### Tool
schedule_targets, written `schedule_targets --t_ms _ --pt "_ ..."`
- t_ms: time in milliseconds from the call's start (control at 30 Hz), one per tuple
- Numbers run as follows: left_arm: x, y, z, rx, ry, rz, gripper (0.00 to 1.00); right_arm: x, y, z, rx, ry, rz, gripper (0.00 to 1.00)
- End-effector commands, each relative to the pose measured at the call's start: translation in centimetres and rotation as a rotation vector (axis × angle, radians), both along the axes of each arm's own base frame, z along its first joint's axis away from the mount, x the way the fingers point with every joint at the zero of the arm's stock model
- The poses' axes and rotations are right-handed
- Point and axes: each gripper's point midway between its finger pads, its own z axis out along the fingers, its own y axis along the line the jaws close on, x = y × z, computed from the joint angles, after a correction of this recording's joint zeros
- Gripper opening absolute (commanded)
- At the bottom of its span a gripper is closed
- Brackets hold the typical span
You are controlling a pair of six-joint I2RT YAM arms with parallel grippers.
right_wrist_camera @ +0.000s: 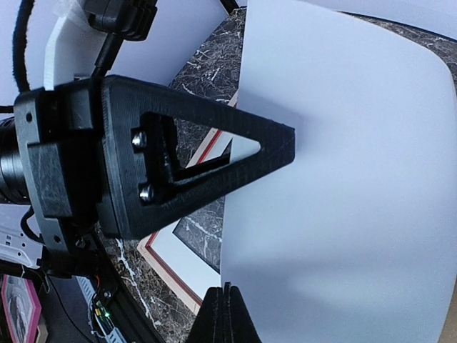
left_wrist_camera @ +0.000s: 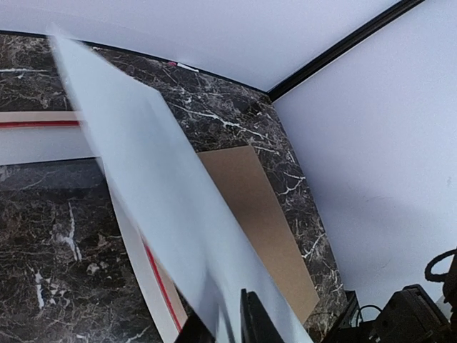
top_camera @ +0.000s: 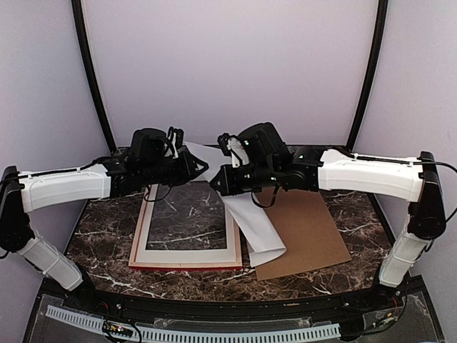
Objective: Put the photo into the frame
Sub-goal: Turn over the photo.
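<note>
photo (top_camera: pixel 260 229) held aloft above the 3 o'clock side of the frame (top_camera: pixel 187 251)
right gripper (right_wrist_camera: pixel 226 311) clamps it; left gripper (left_wrist_camera: pixel 227 318) fingers nearly together at its edge, grip unclear. the arms should level it before lowering.

Your photo (left_wrist_camera: pixel 164 207), white back showing and blurred, slants up from between the left fingers (left_wrist_camera: pixel 255 321). Beneath it lies the frame (left_wrist_camera: pixel 28 121), red edge visible. The board (left_wrist_camera: pixel 253 207) rests on the table (left_wrist_camera: pixel 214 107) beyond.
</note>
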Motion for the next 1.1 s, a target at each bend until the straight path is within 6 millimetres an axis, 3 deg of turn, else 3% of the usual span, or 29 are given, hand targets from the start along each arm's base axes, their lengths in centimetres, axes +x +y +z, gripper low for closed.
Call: schedule_targets --t_ms 0,167,367,533,733,867,1000,1067 --pt "0.3 0.1 0.2 -0.038 -0.016 -0.013 0.10 0.0 1.4 1.9 0.065 -0.031 0.005 0.00" --pt "0.5 0.5 0.4 -0.063 -0.013 -0.012 0.02 -0.3 1.6 1.9 0.075 -0.025 0.018 0.00" --pt "0.5 1.5 1.5 -0.074 -0.033 -0.015 0.00 -1.1 1.8 3.1 0.101 -0.032 0.069 0.38" --pt "-0.1 2.5 3.6 -0.082 -0.055 -0.064 0.00 -2.1 0.9 6.3 0.154 -0.082 0.110 0.58" --pt "-2.2 3.4 7.9 -0.094 -0.070 -0.233 0.00 -0.5 -2.8 8.4 0.144 -0.152 0.030 0.63" --pt "-5.1 2.8 12.1 -0.150 -0.106 -0.392 0.00 1.3 -5.9 9.0 0.135 -0.169 -0.043 0.63" --pt "-8.1 2.3 16.5 -0.226 -0.171 -0.536 0.00 2.8 -9.3 11.3 0.132 -0.236 -0.123 0.63" --pt "-8.7 2.8 17.7 -0.217 -0.197 -0.545 0.00 3.5 -10.8 12.0 0.122 -0.259 -0.158 0.64"
